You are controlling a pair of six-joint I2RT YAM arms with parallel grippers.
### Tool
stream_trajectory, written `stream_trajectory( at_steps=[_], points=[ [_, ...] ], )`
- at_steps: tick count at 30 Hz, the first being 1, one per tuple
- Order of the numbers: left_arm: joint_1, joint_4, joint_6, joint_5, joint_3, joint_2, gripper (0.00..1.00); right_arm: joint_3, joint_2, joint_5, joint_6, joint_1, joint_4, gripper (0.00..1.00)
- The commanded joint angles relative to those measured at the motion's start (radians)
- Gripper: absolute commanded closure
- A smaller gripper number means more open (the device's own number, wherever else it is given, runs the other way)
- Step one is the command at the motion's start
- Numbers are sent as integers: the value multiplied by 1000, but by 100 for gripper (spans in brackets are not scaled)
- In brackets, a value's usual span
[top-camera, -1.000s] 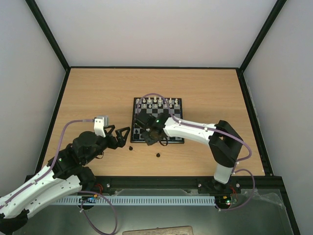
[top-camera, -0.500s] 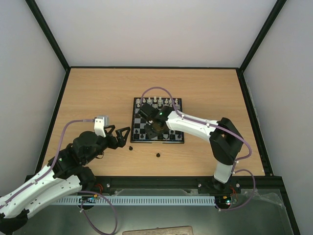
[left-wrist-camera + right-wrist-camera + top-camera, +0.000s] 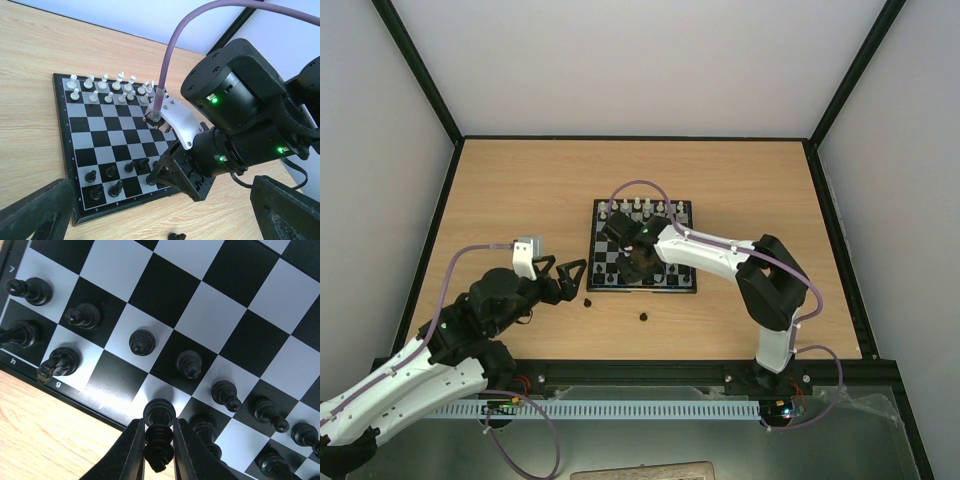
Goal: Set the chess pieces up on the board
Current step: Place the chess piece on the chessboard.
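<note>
Pinching black piece (image 3: pixel 159 412) at waist with right claw (image 3: pixel 159 426), just above near edge of board (image 3: pixel 215 320). Holding left claw (image 3: pixel 567 276) spread wide, left of board. Probably light, rigid, slick, tippy; best gripped mid-body.

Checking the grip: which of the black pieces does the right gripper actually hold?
The tall black piece at the bottom of the right wrist view, pinched by the right gripper. Two other black pieces lie on the table in front of the board; the rest stand free on their squares.
</note>
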Motion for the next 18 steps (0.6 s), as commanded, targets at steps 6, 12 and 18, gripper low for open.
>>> stream_trajectory(
  at_steps=[6, 12, 18],
  points=[
    [3, 9, 8, 1, -7, 1, 1, 13, 42, -16, -19, -8, -15, 82],
    [3, 9, 8, 0, -7, 1, 0, 11, 39, -20, -17, -10, -17, 80],
    [4, 11, 9, -1, -6, 5, 0, 12, -3, -21, -10, -10, -33, 68]
  ],
)
